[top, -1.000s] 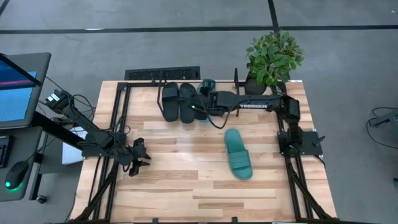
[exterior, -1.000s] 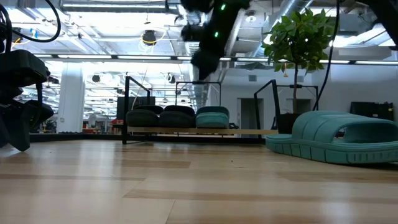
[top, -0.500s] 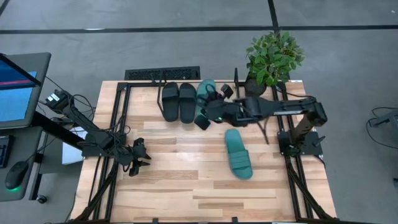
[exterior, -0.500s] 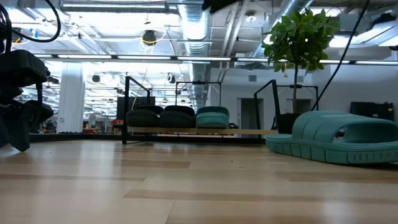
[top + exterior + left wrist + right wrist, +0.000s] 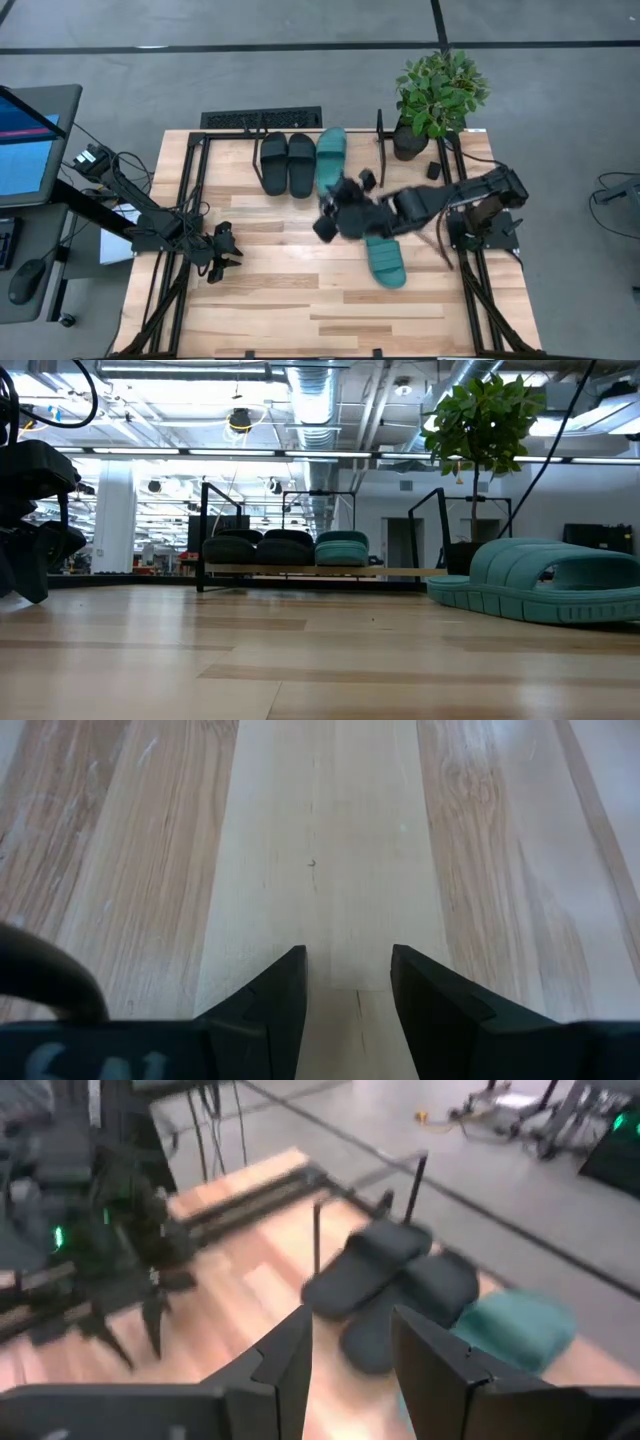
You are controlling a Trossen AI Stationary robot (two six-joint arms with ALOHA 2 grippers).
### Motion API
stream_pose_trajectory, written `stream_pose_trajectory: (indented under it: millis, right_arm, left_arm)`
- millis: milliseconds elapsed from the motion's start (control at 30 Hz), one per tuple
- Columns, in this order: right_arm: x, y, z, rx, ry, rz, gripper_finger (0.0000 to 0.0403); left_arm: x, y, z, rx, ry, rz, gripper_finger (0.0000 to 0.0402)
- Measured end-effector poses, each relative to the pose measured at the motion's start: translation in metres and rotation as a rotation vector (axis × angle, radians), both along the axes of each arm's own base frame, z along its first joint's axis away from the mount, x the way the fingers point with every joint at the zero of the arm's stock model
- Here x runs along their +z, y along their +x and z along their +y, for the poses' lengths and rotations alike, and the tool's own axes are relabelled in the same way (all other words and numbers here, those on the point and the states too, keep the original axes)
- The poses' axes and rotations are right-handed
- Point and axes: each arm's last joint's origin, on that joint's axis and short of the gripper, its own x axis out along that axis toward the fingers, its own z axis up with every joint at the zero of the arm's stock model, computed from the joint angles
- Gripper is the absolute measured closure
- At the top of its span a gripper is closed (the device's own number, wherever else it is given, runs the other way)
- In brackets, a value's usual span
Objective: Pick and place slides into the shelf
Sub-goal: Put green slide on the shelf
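Observation:
Two black slides (image 5: 287, 163) and one teal slide (image 5: 331, 152) sit side by side on the shelf (image 5: 320, 570) at the table's far edge; the right wrist view shows the black pair (image 5: 395, 1280) and the teal one (image 5: 515, 1325). The second teal slide (image 5: 386, 260) lies sole-down on the table, right of centre, large in the low view (image 5: 540, 580). My right gripper (image 5: 332, 210) hovers open above the table between shelf and loose slide, out of the low view. My left gripper (image 5: 224, 256) waits open, low over bare wood near the left edge.
A potted plant (image 5: 437, 95) stands at the far right corner, next to the shelf's right end. A keyboard (image 5: 262, 118) lies just beyond the far edge. Black arm-mount frames run along both sides (image 5: 180, 230). Bare wood stretches across the near half of the table (image 5: 300, 310).
My right gripper has drawn back from the shelf, rising out of the low view and moving toward the table's near edge, ending above the middle by the loose teal slide. With the arm gone, the teal slide on the shelf shows in full. The slides have stayed put.

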Motion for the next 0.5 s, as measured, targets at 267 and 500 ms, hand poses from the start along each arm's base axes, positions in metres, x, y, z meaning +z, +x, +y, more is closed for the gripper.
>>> stream_pose_trajectory:
  millis: [267, 500]
  right_arm:
    - [-0.024, 0.005, 0.041, -0.083, 0.151, -0.097, 0.0278]
    - [-0.048, 0.005, 0.071, -0.128, 0.258, -0.124, 0.0278]
  left_arm:
    - [0.000, 0.000, 0.000, 0.000, 0.000, 0.000, 0.0267]
    - [0.000, 0.000, 0.000, -0.001, 0.001, 0.002, 0.0267]
